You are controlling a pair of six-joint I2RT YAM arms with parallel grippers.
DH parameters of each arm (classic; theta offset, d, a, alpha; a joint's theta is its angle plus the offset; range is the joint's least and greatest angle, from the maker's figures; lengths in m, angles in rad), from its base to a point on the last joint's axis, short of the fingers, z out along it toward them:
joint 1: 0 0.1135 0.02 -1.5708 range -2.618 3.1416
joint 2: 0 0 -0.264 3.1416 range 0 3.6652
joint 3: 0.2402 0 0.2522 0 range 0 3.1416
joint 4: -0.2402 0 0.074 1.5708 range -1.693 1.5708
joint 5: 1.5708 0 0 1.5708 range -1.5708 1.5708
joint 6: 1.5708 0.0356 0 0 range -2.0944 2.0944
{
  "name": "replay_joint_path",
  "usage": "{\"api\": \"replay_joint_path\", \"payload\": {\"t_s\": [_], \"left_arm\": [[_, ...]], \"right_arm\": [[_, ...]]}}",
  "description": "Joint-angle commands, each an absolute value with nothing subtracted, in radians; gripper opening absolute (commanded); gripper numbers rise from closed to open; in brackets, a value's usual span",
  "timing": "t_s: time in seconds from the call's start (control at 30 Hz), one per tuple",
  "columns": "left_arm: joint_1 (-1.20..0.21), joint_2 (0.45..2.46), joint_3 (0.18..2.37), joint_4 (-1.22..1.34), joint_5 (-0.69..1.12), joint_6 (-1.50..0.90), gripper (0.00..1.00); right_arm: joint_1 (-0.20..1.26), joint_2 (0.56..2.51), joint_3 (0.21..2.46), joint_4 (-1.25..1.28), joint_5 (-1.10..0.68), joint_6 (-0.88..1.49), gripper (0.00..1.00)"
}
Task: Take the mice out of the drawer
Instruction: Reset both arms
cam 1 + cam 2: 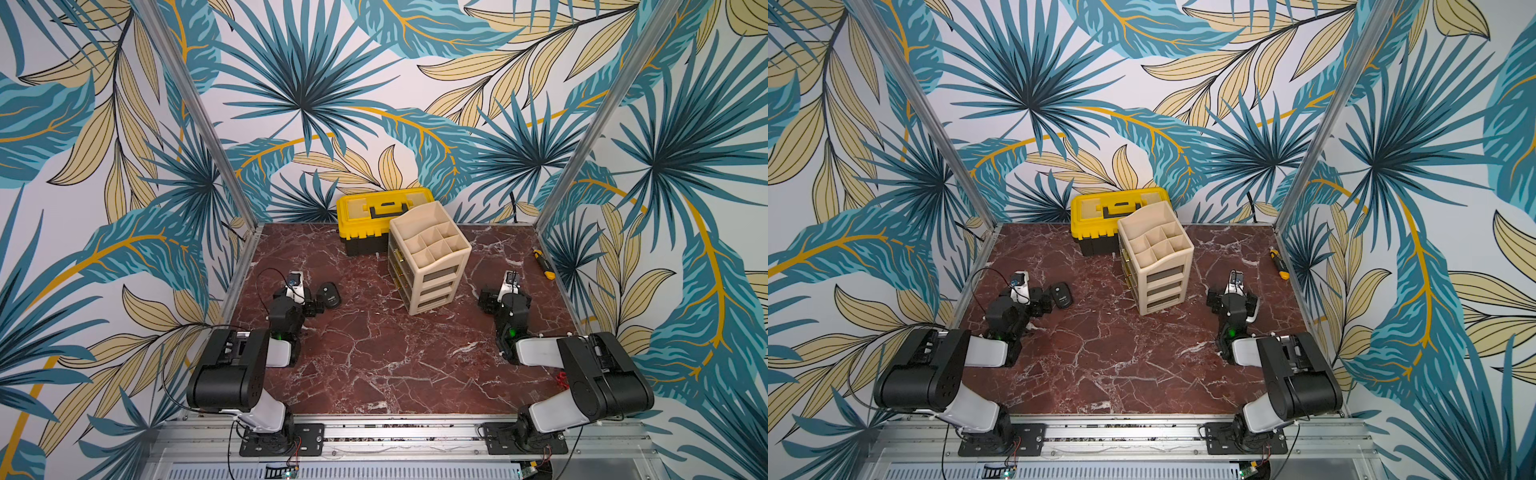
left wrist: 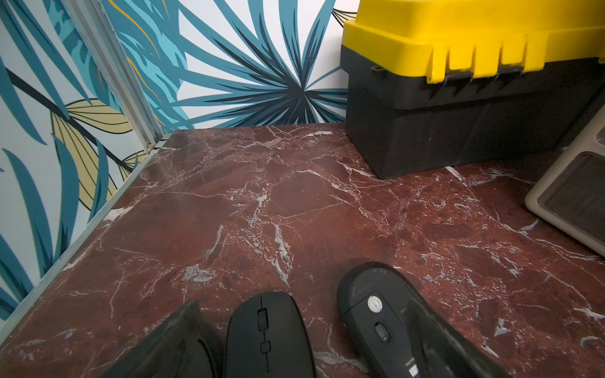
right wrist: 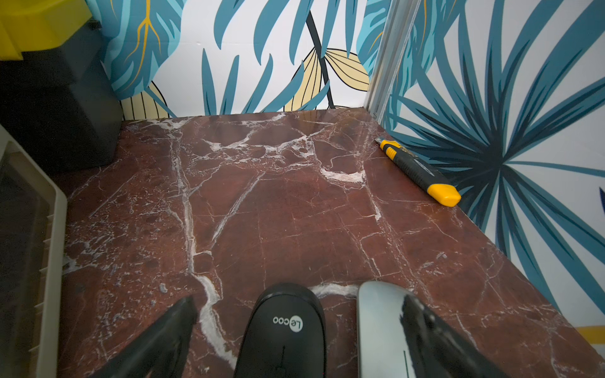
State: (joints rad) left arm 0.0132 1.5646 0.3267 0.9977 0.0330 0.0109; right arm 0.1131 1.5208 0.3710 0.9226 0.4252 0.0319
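On the red marble tabletop [image 1: 374, 365], the left gripper [image 2: 299, 307] at 9 o'clock stands spread wide around an upright black mouse [image 2: 266, 333], wheel end toward 12, an overturned black mouse [image 1: 328, 295] beside it, both cut off in the wrist view. At 3 o'clock the right gripper [image 3: 299, 299], released, straddles a Lecoo mouse [image 3: 283, 330], logo end toward 12, a silver-grey mouse [image 3: 379, 327] half hidden behind one finger. Near 12 the beige drawer organizer [image 1: 432, 266] has smoky drawers pushed in, contents unreadable, by a shut yellow toolbox [image 1: 361, 208].
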Motion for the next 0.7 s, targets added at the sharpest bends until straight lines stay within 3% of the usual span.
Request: {"api": "replay_joint_path", "payload": {"t_s": [0.0, 0.67], "left_arm": [[0.022, 1.566, 0.360, 0.992, 0.028, 0.011, 1.00], [0.023, 1.567, 0.362, 0.986, 0.025, 0.008, 1.00]], "right_arm": [[0.115, 1.513, 0.376, 0.932, 0.422, 0.028, 0.99], [0.115, 1.513, 0.376, 0.930, 0.422, 0.027, 0.99]]}}
